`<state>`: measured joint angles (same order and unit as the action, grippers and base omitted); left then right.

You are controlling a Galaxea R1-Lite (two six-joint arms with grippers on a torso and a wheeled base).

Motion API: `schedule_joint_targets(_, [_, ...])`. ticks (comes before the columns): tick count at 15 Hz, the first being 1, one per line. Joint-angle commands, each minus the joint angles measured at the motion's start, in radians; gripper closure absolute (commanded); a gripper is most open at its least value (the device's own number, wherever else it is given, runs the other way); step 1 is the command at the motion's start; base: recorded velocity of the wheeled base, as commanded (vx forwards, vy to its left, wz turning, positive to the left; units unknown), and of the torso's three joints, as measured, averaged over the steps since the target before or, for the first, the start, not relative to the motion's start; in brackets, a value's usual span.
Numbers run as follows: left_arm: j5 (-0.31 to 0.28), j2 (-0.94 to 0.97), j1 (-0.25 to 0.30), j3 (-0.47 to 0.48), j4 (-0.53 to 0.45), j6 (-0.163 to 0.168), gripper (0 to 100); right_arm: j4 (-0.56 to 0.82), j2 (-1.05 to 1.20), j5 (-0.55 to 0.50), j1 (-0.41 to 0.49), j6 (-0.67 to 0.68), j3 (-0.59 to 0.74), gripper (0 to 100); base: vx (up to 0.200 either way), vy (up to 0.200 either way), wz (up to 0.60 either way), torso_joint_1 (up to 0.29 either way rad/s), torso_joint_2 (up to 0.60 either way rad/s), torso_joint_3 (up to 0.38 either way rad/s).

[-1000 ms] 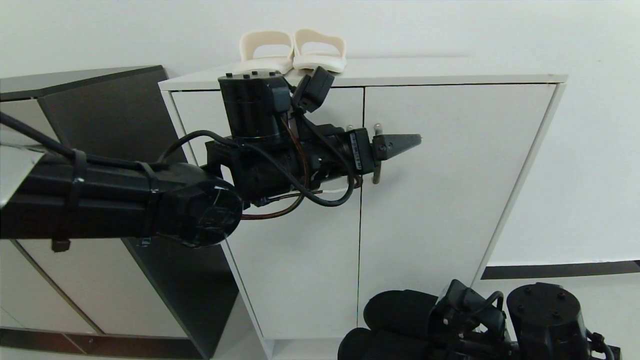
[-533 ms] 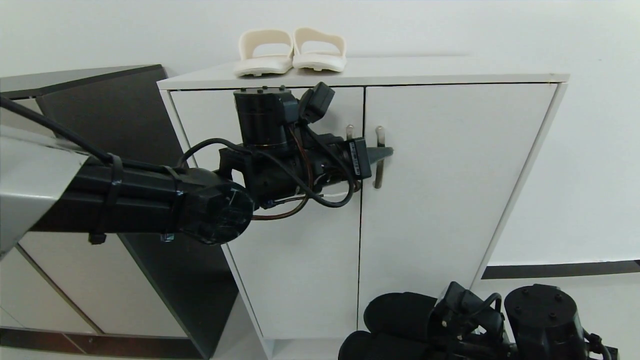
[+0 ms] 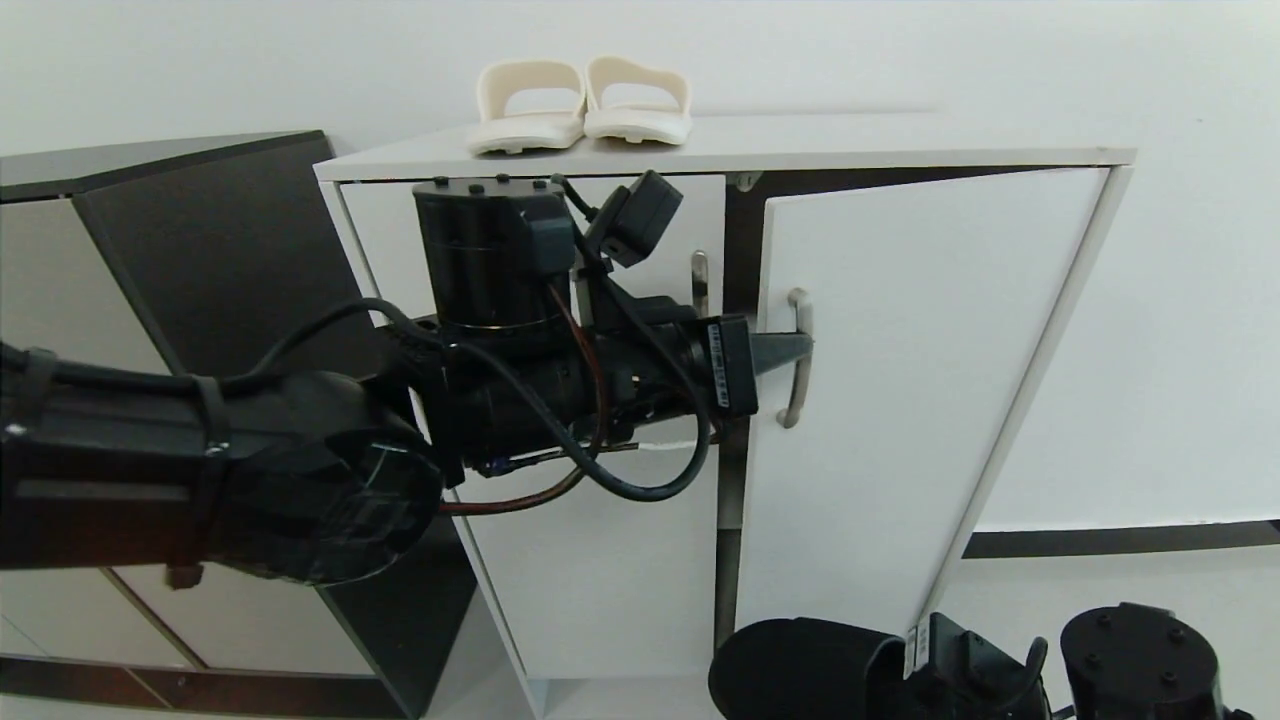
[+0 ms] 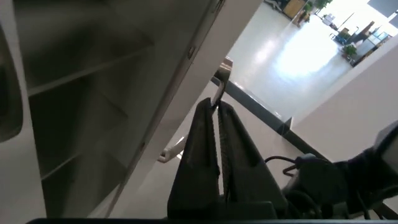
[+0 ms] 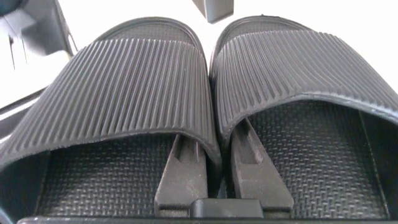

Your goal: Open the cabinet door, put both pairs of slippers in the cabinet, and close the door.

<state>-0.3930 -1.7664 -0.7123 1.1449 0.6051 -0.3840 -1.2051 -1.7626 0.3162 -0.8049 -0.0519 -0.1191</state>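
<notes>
Head view: white cabinet (image 3: 880, 155) stands against the wall. Its right door (image 3: 930, 400) is swung partly out, with a dark gap along its free edge and top. The left door (image 3: 590, 560) sits flush and shut. My left jaws are clamped shut on the right door handle (image 3: 797, 360), about halfway down the bar. In the left wrist view the metal bar is pinched at the tips, with the cabinet's inner shelves beside it. The cream slippers (image 3: 583, 105) sit side by side on the cabinet top, toward its left end. The black slippers (image 5: 137, 87) are low in front of the cabinet, held in my right jaws. In the right wrist view one finger goes into each slipper, squeezing the two inner walls together. A dark cabinet (image 3: 230, 230) stands just left of the white one.
</notes>
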Motion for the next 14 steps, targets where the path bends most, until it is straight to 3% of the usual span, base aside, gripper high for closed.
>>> schedule_joint_targets(1, [0.002,0.09,-0.013,-0.056,0.001,0.001,100,-0.001,-0.008,0.001,0.0,-0.002,0.01,100,0.0,0.0,0.0,0.0,0.0,0.0])
schedule_joint_targets(4, [-0.004,0.166,-0.015,-0.157,0.024,0.005,100,-0.001,-0.009,0.001,0.001,-0.003,0.012,100,0.0,0.0,0.0,0.0,0.0,0.0])
schedule_joint_targets(7, [-0.006,0.131,0.054,-0.198,0.208,-0.003,100,-0.005,-0.023,0.0,0.0,-0.005,0.012,100,0.0,0.0,0.0,0.0,0.0,0.0])
schedule_joint_targets(8, [-0.006,0.116,0.082,-0.189,0.223,-0.019,100,-0.008,-0.023,-0.003,0.0,-0.005,0.012,100,0.0,0.0,0.0,0.0,0.0,0.0])
schedule_joint_targets(11, [-0.007,0.038,0.128,-0.082,0.223,-0.138,100,-0.008,-0.025,-0.003,0.0,-0.006,0.013,100,0.0,0.0,0.0,0.0,0.0,0.0])
schedule_joint_targets(14, [-0.007,-0.013,0.125,-0.033,0.223,-0.138,100,-0.008,-0.025,-0.005,0.0,-0.017,0.016,100,0.0,0.0,0.0,0.0,0.0,0.0])
